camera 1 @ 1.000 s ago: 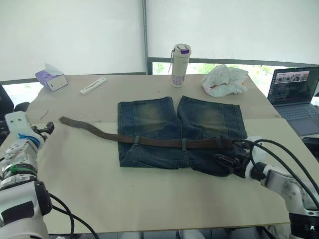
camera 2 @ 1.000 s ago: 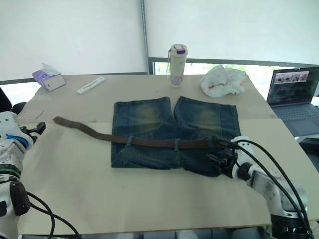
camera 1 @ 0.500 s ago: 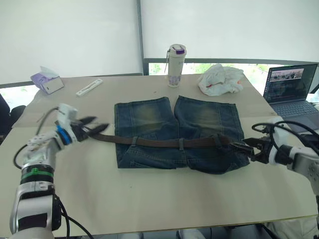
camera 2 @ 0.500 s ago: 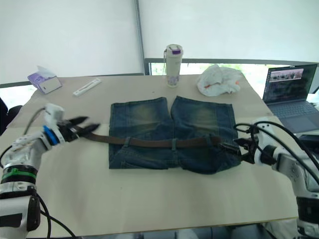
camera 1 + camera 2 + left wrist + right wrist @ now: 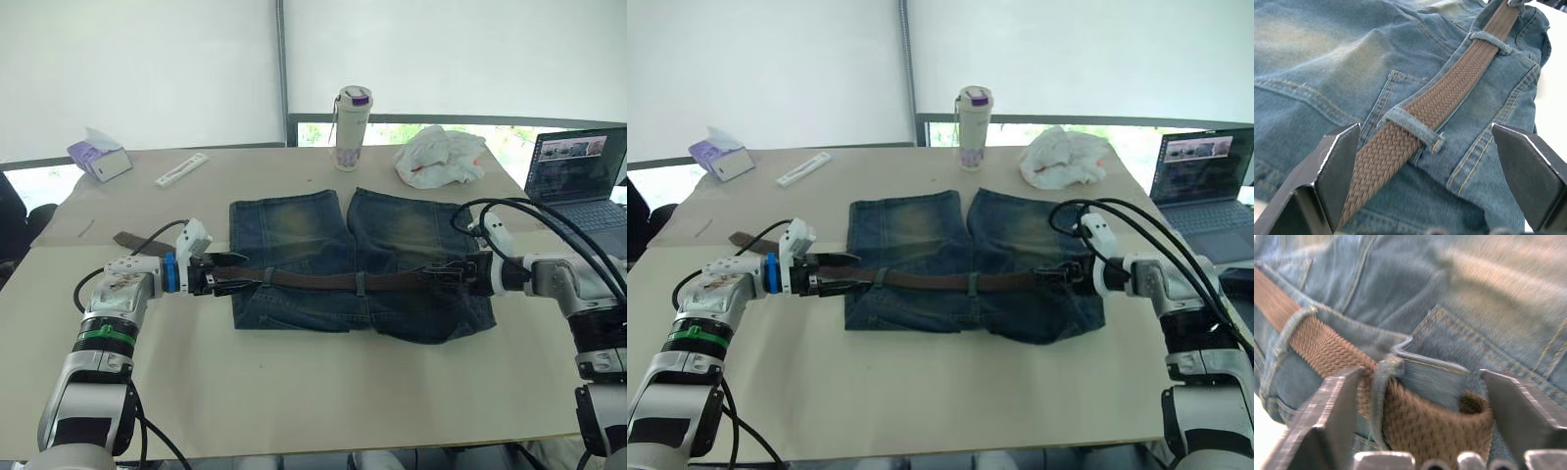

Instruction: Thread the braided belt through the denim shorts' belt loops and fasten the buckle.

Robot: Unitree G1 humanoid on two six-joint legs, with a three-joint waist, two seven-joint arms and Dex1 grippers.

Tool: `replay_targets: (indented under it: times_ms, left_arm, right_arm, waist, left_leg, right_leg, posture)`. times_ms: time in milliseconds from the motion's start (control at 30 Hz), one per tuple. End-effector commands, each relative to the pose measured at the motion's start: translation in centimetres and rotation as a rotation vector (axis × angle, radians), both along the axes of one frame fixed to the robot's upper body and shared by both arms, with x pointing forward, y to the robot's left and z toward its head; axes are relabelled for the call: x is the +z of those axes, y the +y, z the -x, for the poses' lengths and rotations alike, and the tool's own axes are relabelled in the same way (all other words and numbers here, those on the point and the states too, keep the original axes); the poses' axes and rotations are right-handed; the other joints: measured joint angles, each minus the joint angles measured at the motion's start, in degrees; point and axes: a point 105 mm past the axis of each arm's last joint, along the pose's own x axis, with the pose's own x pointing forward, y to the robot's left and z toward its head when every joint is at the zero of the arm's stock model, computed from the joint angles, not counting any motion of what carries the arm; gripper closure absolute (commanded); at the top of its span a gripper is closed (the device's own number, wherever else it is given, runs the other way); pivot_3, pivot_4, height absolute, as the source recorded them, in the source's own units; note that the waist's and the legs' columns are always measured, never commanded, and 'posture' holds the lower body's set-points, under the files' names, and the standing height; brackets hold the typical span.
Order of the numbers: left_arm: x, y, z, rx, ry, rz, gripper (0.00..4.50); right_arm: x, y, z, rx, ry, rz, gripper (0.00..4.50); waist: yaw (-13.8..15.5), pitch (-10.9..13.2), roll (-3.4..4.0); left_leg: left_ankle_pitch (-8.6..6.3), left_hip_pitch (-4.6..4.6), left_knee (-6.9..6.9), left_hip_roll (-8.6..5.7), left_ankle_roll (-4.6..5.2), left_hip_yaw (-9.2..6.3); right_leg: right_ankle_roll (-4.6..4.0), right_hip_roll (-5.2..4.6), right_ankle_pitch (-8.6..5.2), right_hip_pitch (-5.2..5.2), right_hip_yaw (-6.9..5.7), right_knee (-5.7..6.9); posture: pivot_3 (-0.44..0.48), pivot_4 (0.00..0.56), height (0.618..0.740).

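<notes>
The denim shorts (image 5: 338, 235) lie flat mid-table, waistband toward me. The braided belt (image 5: 318, 280) runs along the waistband under three belt loops (image 5: 361, 284), and its free tail (image 5: 130, 239) trails off to the left on the table. My left gripper (image 5: 223, 277) is open at the shorts' left edge, its fingers (image 5: 1338, 169) standing either side of the strap, just short of a belt loop (image 5: 1413, 128). At the shorts' right edge my right gripper (image 5: 448, 273) is open around the belt's folded end (image 5: 1444, 428), beside another loop (image 5: 1382, 387). The buckle is hidden.
Behind the shorts stands a tall white bottle (image 5: 354, 127) with a crumpled white cloth (image 5: 441, 157) to its right. A laptop (image 5: 578, 171) sits at the far right. A tissue box (image 5: 99, 155) and a flat white strip (image 5: 182, 168) lie at the back left.
The left arm has closed in on the shorts. The left gripper moved right onto the strap at the left edge; the right gripper shifted a little at the belt's right end.
</notes>
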Motion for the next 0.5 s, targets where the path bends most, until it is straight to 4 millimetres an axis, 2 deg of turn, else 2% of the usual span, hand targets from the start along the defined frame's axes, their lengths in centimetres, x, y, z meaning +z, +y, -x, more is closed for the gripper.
replay_targets:
  times_ms: [33,233,300,400,500]
  left_arm:
    - [0.6,0.2,-0.2,0.0,-0.034,-0.009,0.0]
    - [0.3,0.0,-0.6,0.005,-0.022,-0.016,0.0]
    - [0.3,-0.4,-0.7,-0.011,-0.014,-0.014,0.0]
    - [0.5,-1.0,-1.4,-0.008,0.006,0.028,0.0]
    - [0.3,-1.8,-2.6,0.016,0.052,0.052,0.0]
  right_arm:
    - [1.6,-0.2,0.0,0.032,-0.047,0.0,1.88]
    - [2.9,-0.2,0.6,0.061,-0.09,-0.058,3.97]
    - [3.5,-0.1,1.1,0.084,-0.103,-0.105,4.47]
    - [4.3,0.0,2.1,0.137,-0.155,-0.152,4.48]
    - [3.7,-0.5,2.6,0.112,-0.156,-0.131,4.48]
  waist:
    - [0.3,0.0,0.02]
    - [0.5,0.0,0.08]
    - [0.6,0.0,0.09]
    - [0.8,0.0,0.09]
    - [0.9,0.0,0.09]
  left_leg:
    - [-0.01,0.01,0.01,0.0,0.01,0.0]
    - [-0.07,0.02,0.06,0.0,0.12,0.01]
    - [-0.08,0.01,0.09,-0.01,0.13,0.0]
    - [-0.12,-0.04,0.18,-0.01,0.2,0.0]
    - [-0.17,-0.09,0.27,-0.03,0.29,-0.01]
  right_leg:
    - [0.0,0.01,0.0,0.0,0.0,0.02]
    - [0.0,0.03,0.0,0.0,0.0,0.05]
    - [0.0,0.03,0.0,0.0,0.0,0.06]
    - [0.0,0.04,0.0,0.0,-0.02,0.05]
    - [0.01,0.03,0.0,0.02,-0.05,0.06]
  posture:
    - [0.0,0.15,0.74]
    - [0.0,0.15,0.74]
    - [0.0,0.15,0.74]
    - [0.0,0.15,0.74]
    - [0.0,0.15,0.74]
